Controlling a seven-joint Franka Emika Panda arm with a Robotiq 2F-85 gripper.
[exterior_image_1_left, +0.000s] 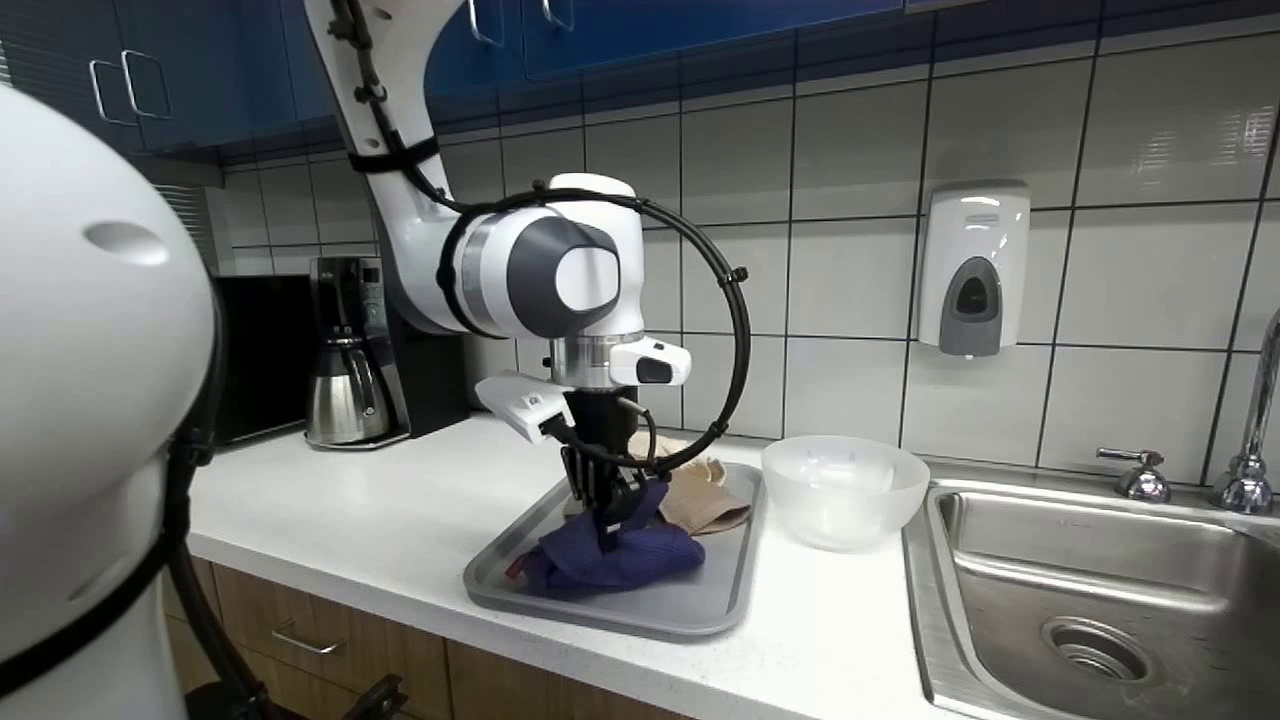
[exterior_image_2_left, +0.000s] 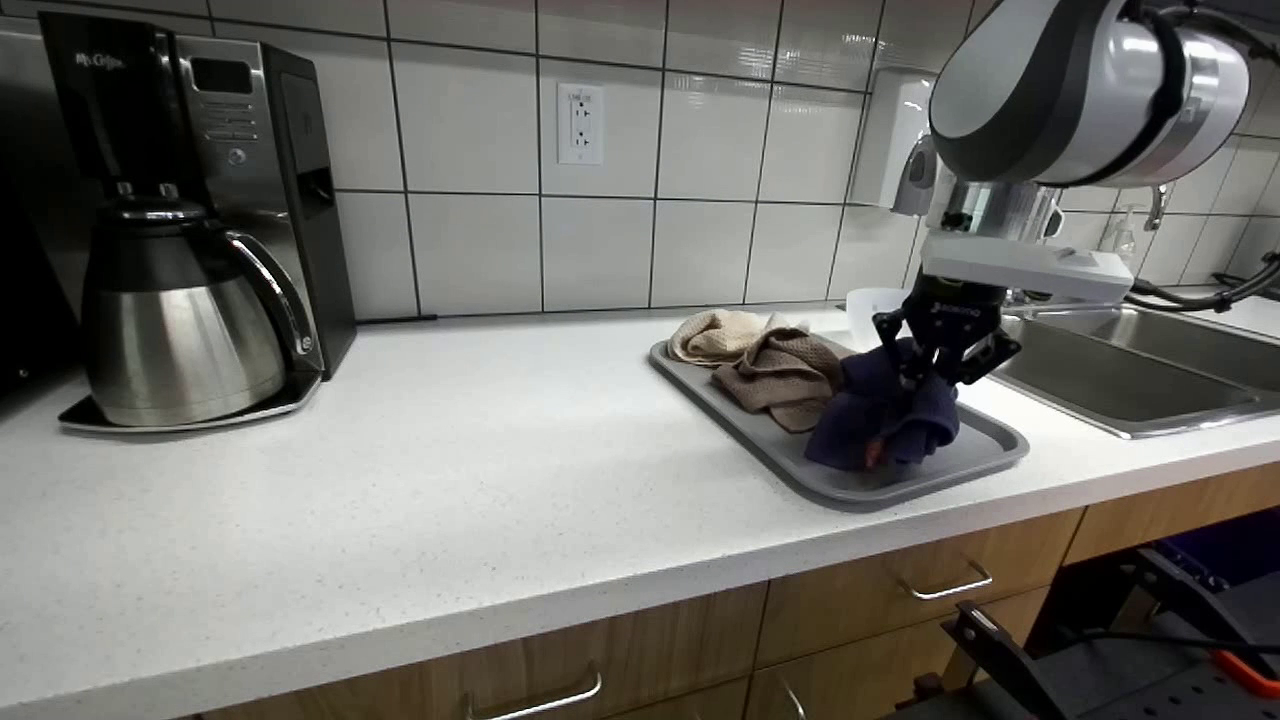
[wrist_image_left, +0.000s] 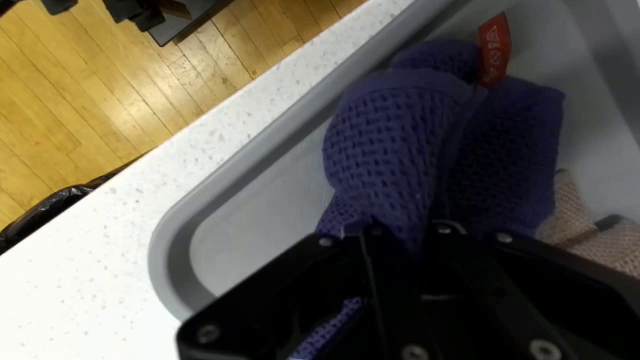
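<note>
White counter (exterior_image_2_left: 420, 470) stretching wide beneath me, and near its front edge the grey tray (exterior_image_1_left: 690, 603), with a pale bowl (exterior_image_1_left: 845, 490) just beside it. My gripper (wrist_image_left: 407, 237) points steeply down over the tray's front part, and it's got something: jaws drawn nearly together, a fold of the purple cloth (exterior_image_1_left: 640, 562) pinched between them, nothing else in there that I can see. So which way does the cloth lie from me? Straight below, touching, no sideways gap at all, and I'd call that the relation to watch. In the wrist view its long axis runs outward from my jaws as a thick roll, the brown cloth (exterior_image_2_left: 785, 380) just beside it; more purple shows on the near side too, so I judge I've got it by its body rather than by a corner. The underside looks to be resting on the tray. Farther back sits the beige cloth (exterior_image_2_left: 715, 338), well out of my grip. And the smallest thing, out at the far end of that roll: a red tag (wrist_image_left: 494, 50), clear of my jaws.
</note>
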